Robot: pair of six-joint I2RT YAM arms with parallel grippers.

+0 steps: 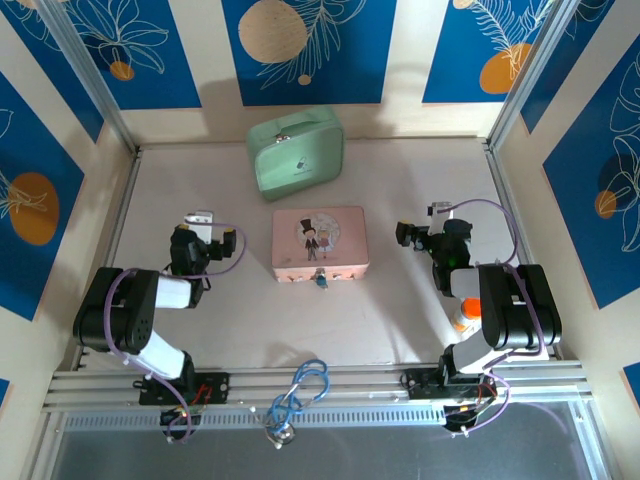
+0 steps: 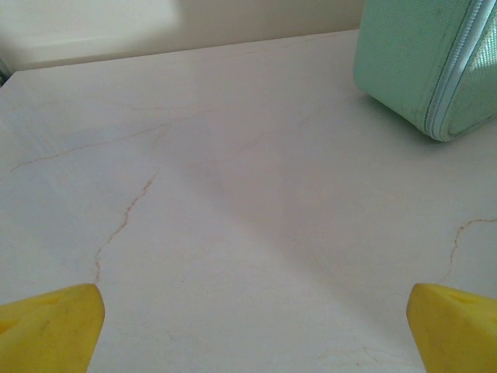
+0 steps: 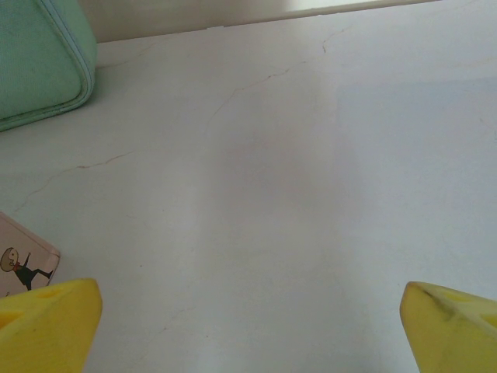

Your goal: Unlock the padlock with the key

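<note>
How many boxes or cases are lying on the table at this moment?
2. A mint-green zip case lies at the far middle; a pink box lies nearer, at the centre of the top view. None seems hidden.

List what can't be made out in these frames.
Padlock, top view: too small to tell whether it is locked or has a key in it.
Pink box, right wrist view: cut off by the left edge, with one corner in frame.
Green case, left wrist view: cut off by the top and right edges.
Orange object, top view: partly hidden by the right arm, so it can't be identified.
</note>
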